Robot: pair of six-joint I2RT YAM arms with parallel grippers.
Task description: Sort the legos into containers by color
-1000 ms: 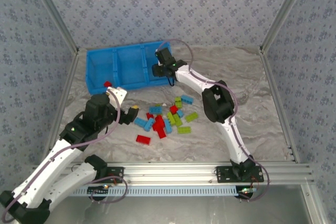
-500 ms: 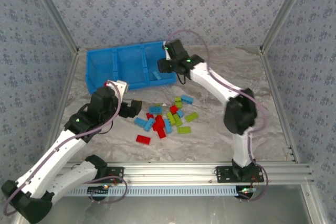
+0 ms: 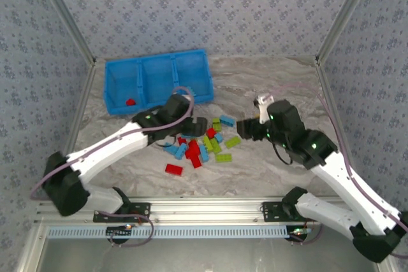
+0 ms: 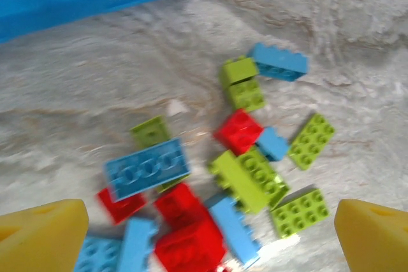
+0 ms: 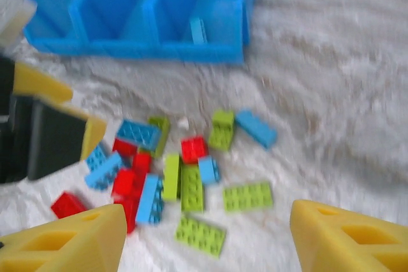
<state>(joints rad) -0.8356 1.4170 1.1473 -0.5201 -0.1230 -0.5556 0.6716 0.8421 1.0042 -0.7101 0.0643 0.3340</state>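
Holds the left gripper [image 3: 195,125] spread to full width and empty, well above the far side of the lego heap [image 3: 203,144] in the middle of the table [image 3: 280,87]; reads as a pose for straddling one brick before closing. Shows, in the left wrist view, yellow fingertips [image 4: 44,234] flanking red bricks [image 4: 188,240], with a light-blue brick [image 4: 146,169] just beyond and lime bricks [image 4: 245,179] to the right, so probably aims at red.

Poses the right gripper [image 3: 245,128] just right of the heap, jaws apart with nothing between, facing the bricks and the blue bin [image 3: 156,57] beyond; likely stands aside to leave the other arm room.

Finds the bin toward the far-left corner of the table, well apart from the heap. Counts one red brick [image 3: 131,102] in the left compartment [image 3: 121,84] and, in the right wrist view, one light-blue brick [image 5: 199,30] leaning on a wall of the right-end compartment [image 5: 220,4]; suggests lime for the middle compartment [image 3: 156,84].

Leaves most legos loose, among them a lone red brick [image 3: 173,169] nearer the near edge. Judges the sorting barely begun. Warns of tight packing: risks nudging neighbours or lifting two.
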